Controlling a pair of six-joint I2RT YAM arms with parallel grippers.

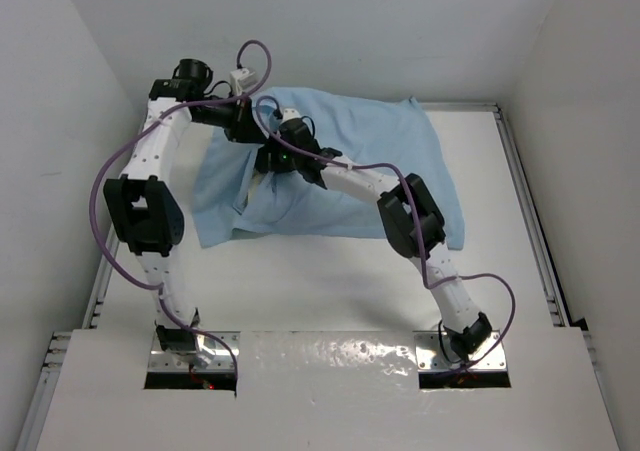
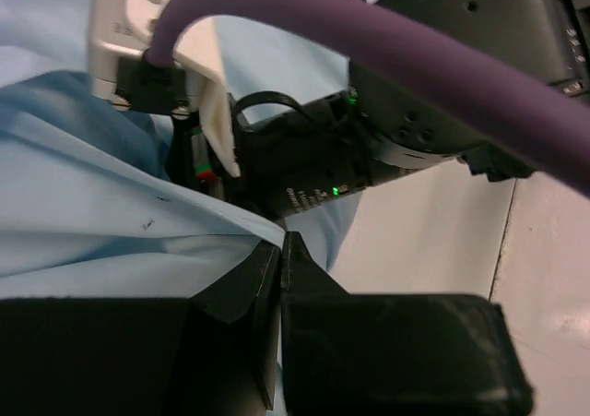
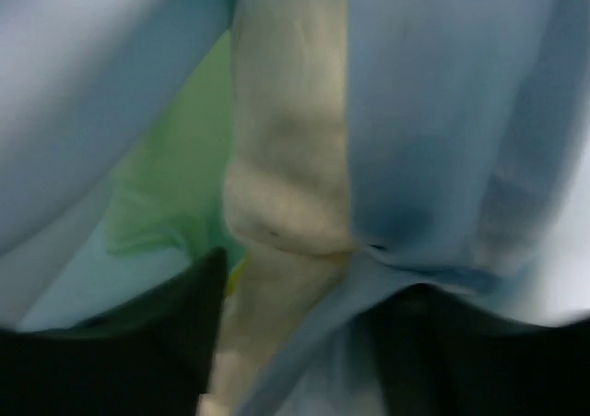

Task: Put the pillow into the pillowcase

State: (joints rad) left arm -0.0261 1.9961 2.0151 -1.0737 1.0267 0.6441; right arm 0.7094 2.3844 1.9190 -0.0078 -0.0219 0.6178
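1. Two robot arms reach over a white table (image 1: 340,281). They meet above the pillowcase (image 1: 380,151).
2. The pillowcase lies at the back of the table, about midway between its left and right sides. Its light blue side faces up and it is full of wrinkles. One corner points toward the front right.
3. The left gripper (image 2: 281,250) is clenched tight, with its two black fingers pressed together. The edge of the blue cloth runs right into the tips, so it looks pinched there.
4. The right gripper (image 3: 309,278) is released. Its two dark fingers (image 3: 138,342) stand apart at the bottom of the right wrist view.
5. The pillow (image 3: 290,158) shows as one cream strip going up between those fingers. I cannot tell if the fingers touch it, because that view is blurry.
6. Blue cloth hangs on both sides of the cream strip. The shiny green side of the pillowcase peeks out just left of the strip.
7. The rest of the pillow is hidden under the cloth and the arms.
8. A thick purple cable (image 2: 369,38) bends across the top of the left wrist view. The black end of the right arm (image 2: 433,93) is just under it, with a small green light on.
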